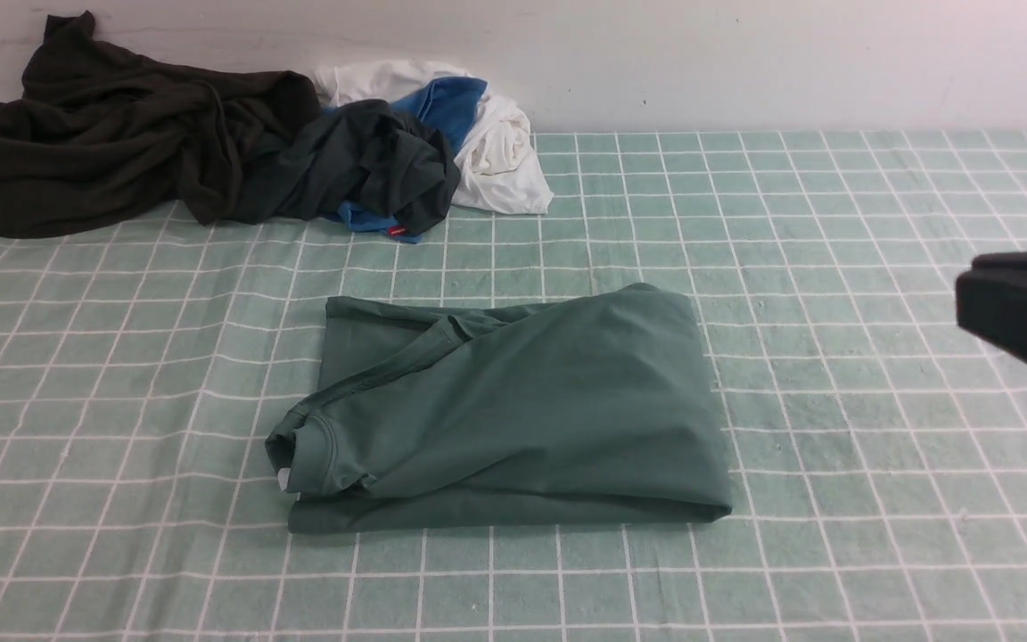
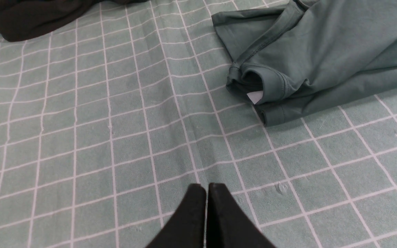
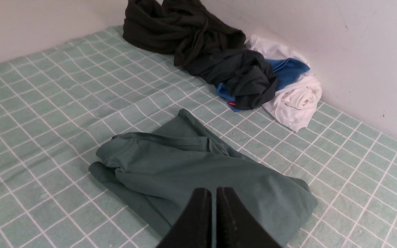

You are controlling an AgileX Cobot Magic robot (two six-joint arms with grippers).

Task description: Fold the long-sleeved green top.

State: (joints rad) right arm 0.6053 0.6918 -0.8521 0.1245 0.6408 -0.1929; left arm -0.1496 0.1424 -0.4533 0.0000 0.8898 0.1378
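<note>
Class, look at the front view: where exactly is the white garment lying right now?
The white garment lies far back, left of centre, against the wall, at the right end of the clothes pile, touching the blue garment.

The green long-sleeved top [image 1: 513,410] is lying folded into a compact rectangle in the middle of the frame, on the green checked surface [image 1: 879,499], with its collar showing at its lower left. A heap of dark, blue and white clothes [image 1: 237,152] is sitting in the upper left, against the wall. A dark part of the right arm [image 1: 1026,312] is showing at the right edge.
</note>
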